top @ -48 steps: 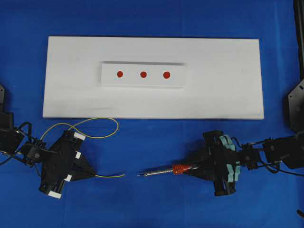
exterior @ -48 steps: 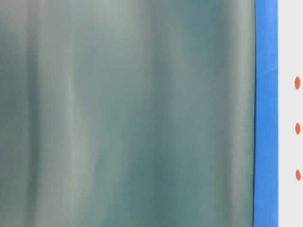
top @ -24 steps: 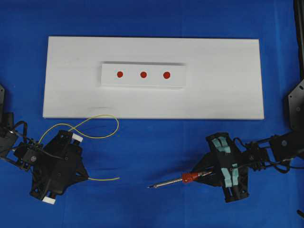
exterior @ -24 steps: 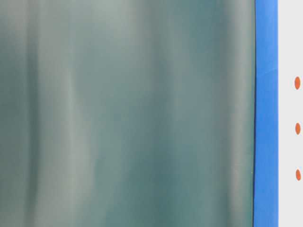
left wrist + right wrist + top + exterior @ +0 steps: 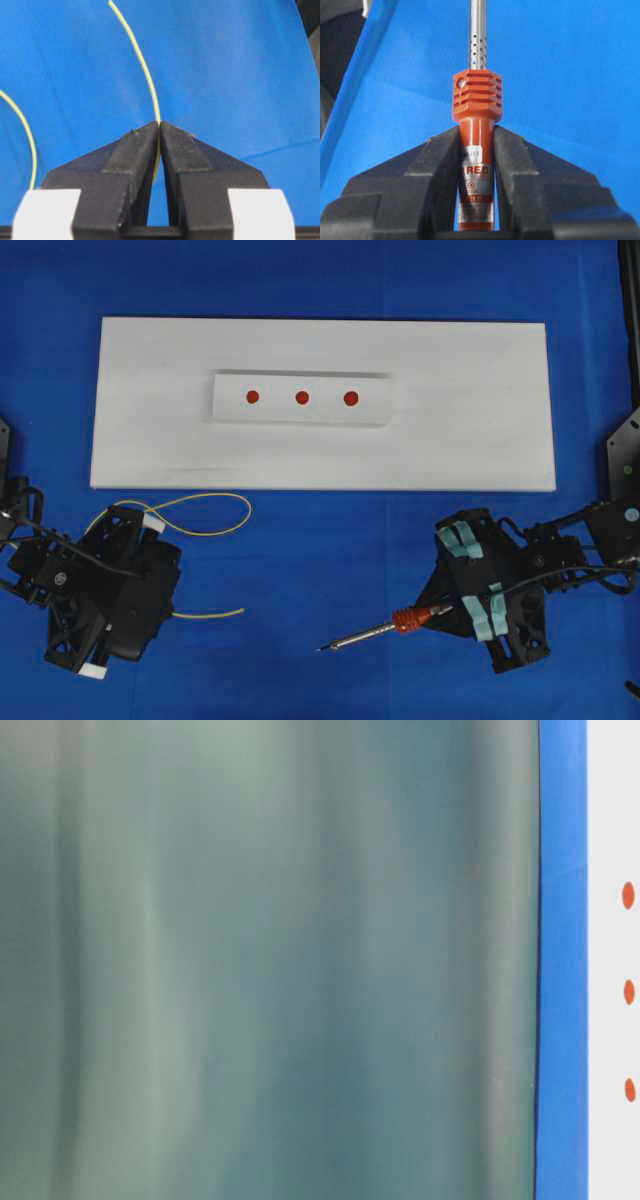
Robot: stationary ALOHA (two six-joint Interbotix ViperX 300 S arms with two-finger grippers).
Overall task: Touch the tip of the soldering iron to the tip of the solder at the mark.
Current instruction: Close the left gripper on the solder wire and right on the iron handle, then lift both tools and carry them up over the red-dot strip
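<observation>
Blue cloth (image 5: 320, 570) surrounds the white board (image 5: 480, 440), below which the left gripper (image 5: 159, 131) pinches the solder (image 5: 200, 505) and the right gripper (image 5: 477, 137) clamps the soldering iron (image 5: 385, 628), tips facing for contact.

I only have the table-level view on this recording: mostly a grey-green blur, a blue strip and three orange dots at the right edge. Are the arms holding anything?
Observer: Yes. The left end effector is shut on the solder, a thin yellow wire.
Operator: And the right one?
Observer: The right end effector is shut on the soldering iron, gripping its red-orange body.
Operator: Are the tips touching?
Observer: No. In the overhead view blue cloth shows between the iron's tip and the wire's end, and both are off the white board that carries the red marks.
</observation>
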